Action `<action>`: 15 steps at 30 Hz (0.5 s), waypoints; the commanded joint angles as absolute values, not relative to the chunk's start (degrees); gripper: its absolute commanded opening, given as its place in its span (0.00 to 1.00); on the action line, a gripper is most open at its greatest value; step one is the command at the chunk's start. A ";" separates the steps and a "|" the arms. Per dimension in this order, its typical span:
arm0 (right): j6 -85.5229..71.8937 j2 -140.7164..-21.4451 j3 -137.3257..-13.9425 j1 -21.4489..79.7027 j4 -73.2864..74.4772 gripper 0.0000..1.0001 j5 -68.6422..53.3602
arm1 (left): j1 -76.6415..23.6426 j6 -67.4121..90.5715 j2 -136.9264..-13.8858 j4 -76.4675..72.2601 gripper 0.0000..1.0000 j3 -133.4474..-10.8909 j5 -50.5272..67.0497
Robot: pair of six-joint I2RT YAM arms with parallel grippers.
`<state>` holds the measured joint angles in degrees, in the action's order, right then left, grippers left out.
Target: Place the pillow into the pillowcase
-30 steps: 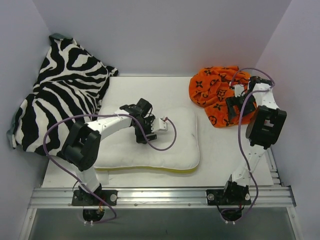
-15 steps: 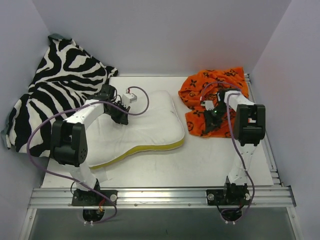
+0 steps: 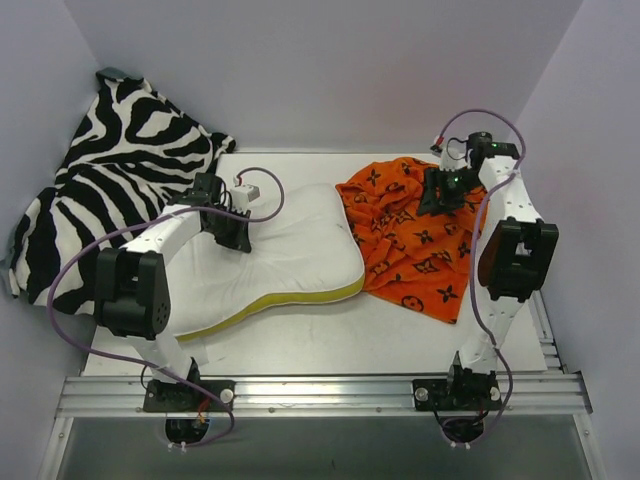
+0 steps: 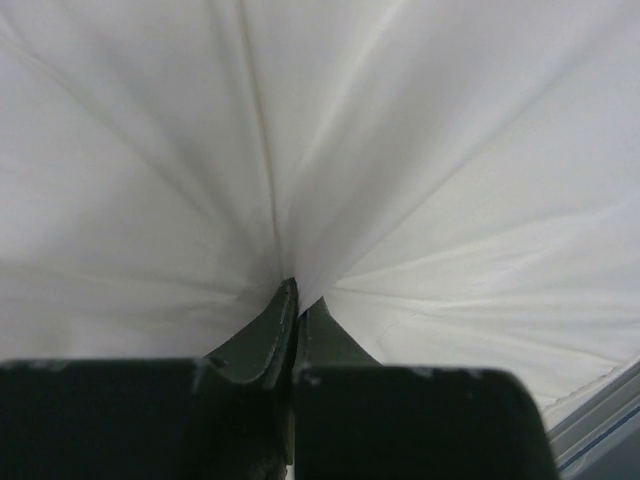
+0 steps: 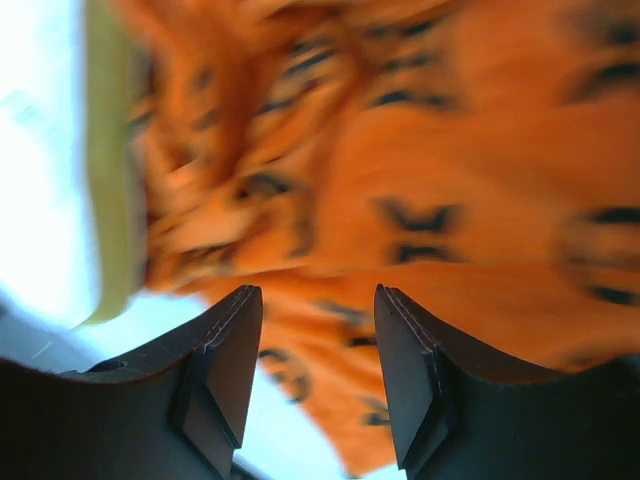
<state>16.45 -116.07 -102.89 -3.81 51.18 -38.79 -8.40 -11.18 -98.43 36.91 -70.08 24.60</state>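
The white pillow with yellow piping lies left of centre, its near edge raised. My left gripper sits at the pillow's left end, shut on a pinched fold of its fabric; in the left wrist view the left gripper has its tips together on that fold. The orange pillowcase lies spread out to the right, touching the pillow's right end. My right gripper hovers over the pillowcase's far edge. Seen from the right wrist, the right gripper is open and empty, with the blurred pillowcase beyond it.
A zebra-striped cloth is heaped against the left wall and back corner. Walls enclose the table on three sides. An aluminium rail carrying both arm bases runs along the near edge. Purple cables loop from both arms.
My left gripper shut on the pillow and dragged it left and back. The bunched pillowcase now lies spread out toward the pillow; my right gripper rose to its far edge and partly closed.
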 commanded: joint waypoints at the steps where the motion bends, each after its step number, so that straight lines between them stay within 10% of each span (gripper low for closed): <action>1: 17.40 -118.99 -108.36 -2.55 46.69 0.49 -21.39 | -5.62 -12.30 -95.36 38.67 0.00 -69.08 16.79; 6: 19.51 -131.71 -119.95 -2.72 42.98 0.53 -11.08 | -6.41 -17.66 -92.21 40.86 0.02 -69.61 27.93; 11: 21.00 -138.07 -121.91 -2.99 40.52 0.64 -5.11 | -12.29 -20.82 -86.05 41.75 0.67 -73.72 28.84; 15: 22.32 -142.64 -120.33 -4.13 40.78 0.56 5.69 | -22.91 -24.26 -87.27 41.22 0.83 -80.39 18.40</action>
